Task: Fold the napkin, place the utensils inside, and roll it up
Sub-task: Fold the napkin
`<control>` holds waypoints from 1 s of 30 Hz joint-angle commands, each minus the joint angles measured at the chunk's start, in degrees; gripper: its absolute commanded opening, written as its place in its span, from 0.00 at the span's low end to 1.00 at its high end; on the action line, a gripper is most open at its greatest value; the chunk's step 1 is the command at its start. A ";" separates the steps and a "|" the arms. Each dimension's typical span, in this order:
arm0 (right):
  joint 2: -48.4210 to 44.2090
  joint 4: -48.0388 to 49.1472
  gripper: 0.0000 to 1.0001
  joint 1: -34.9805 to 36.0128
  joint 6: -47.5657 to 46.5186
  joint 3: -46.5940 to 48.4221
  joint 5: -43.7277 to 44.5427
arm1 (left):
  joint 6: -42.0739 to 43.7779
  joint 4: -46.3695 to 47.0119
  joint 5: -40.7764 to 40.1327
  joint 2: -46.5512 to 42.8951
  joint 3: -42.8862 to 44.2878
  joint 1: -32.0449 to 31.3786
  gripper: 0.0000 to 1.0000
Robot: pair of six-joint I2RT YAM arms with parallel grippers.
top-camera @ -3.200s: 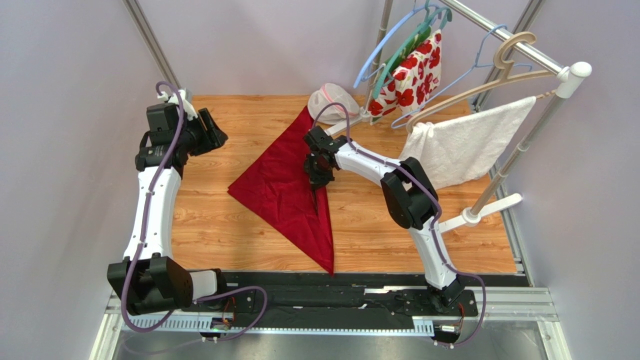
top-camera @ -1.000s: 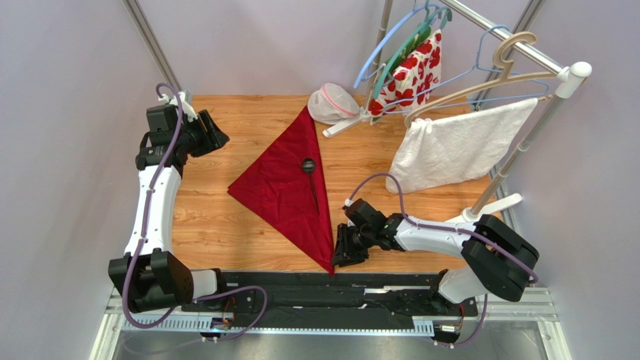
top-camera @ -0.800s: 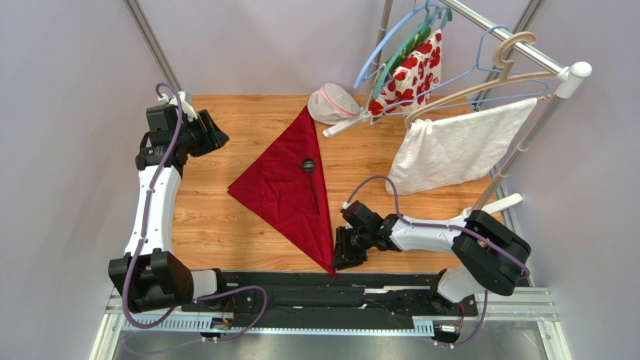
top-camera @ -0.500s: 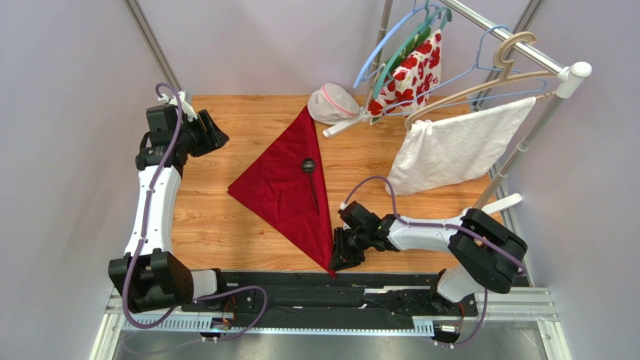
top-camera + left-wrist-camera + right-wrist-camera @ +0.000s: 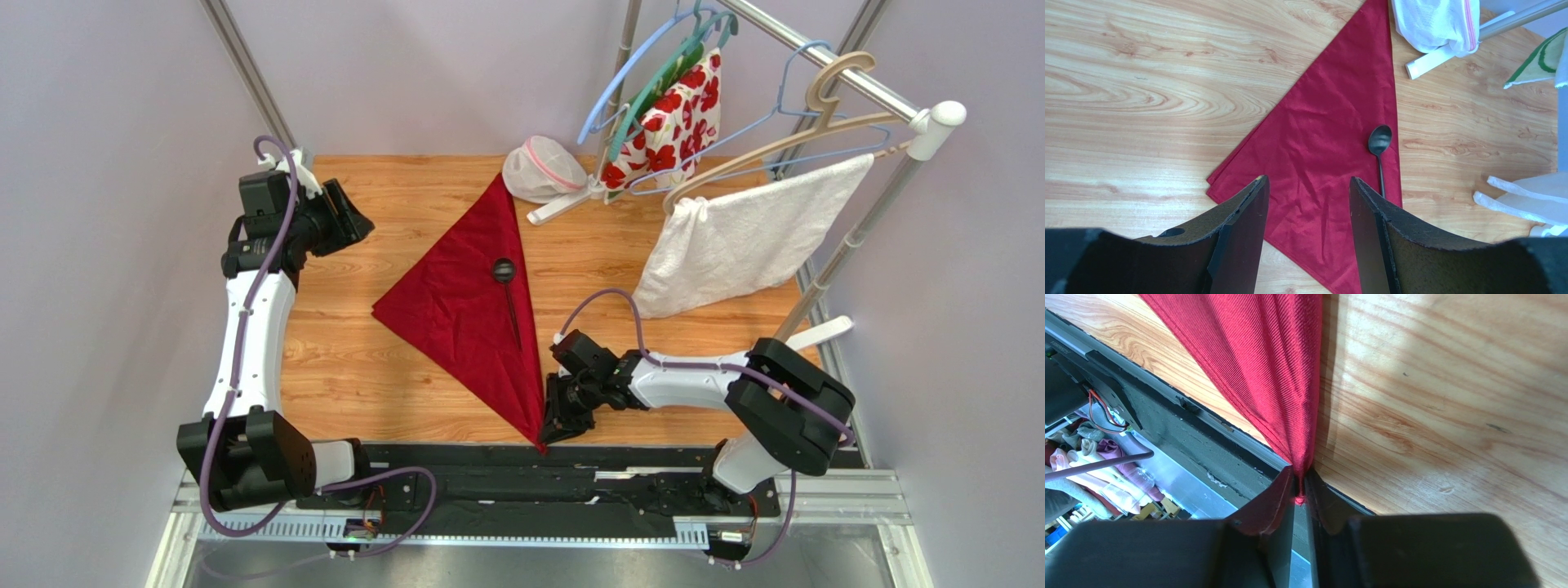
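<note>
My right claw is clamped on the near tip of the napkin, right at the near edge of the worktop. My wrist camera shows the crimson cloth narrowing into the closed fingers. From overhead I cannot be sure whether that tip is raised off the wood. The napkin lies folded into a triangle across the middle of the worktop, one point toward the far edge beside a white mesh bag, another toward the left edge. The black spoon rests on the cloth along its right side, bowl toward the far edge. My left claw hovers by the far left corner, jaws wide apart and empty. A white towel hangs from the rack at the right edge.
</note>
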 commanded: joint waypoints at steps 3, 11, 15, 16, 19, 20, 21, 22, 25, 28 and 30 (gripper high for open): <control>1.66 -3.26 0.08 0.46 -1.41 1.34 2.20 | -0.27 1.69 0.75 -1.49 -0.09 0.48 0.59; -2.02 -9.31 0.00 0.54 -2.55 5.64 3.69 | -0.27 1.77 0.93 -1.41 -0.09 0.48 0.59; -2.73 -13.62 0.00 -0.07 -3.87 11.17 6.59 | -0.36 1.77 1.19 -1.06 -0.09 0.48 0.59; -2.65 -14.50 0.00 -1.20 -4.75 12.84 7.20 | -0.36 1.77 1.28 -0.97 -0.09 0.48 0.59; -1.07 -15.21 0.00 -3.49 -6.85 16.36 7.91 | -0.45 1.86 1.54 -0.61 -0.18 0.57 0.59; -0.19 -15.47 0.00 -4.11 -7.65 17.68 8.09 | -0.45 1.77 1.63 -0.53 -0.09 0.48 0.59; 1.29 -15.74 0.00 -4.81 -8.26 18.82 8.35 | -0.45 1.95 1.72 -0.44 -0.09 0.48 0.59; 2.35 -15.83 0.00 -6.04 -9.84 21.70 8.53 | -0.45 1.86 1.72 -0.44 -0.09 0.48 0.59; 6.47 -16.53 0.00 -8.58 -12.22 28.29 9.76 | -0.45 1.86 1.72 -0.09 -0.18 0.48 0.59; 11.39 -16.71 0.00 -11.31 -14.94 34.97 10.11 | -0.45 1.86 1.72 0.26 -0.09 0.48 0.59; 13.95 -17.58 0.00 -12.37 -17.14 38.42 10.90 | -0.45 1.86 1.81 0.62 -0.09 0.48 0.59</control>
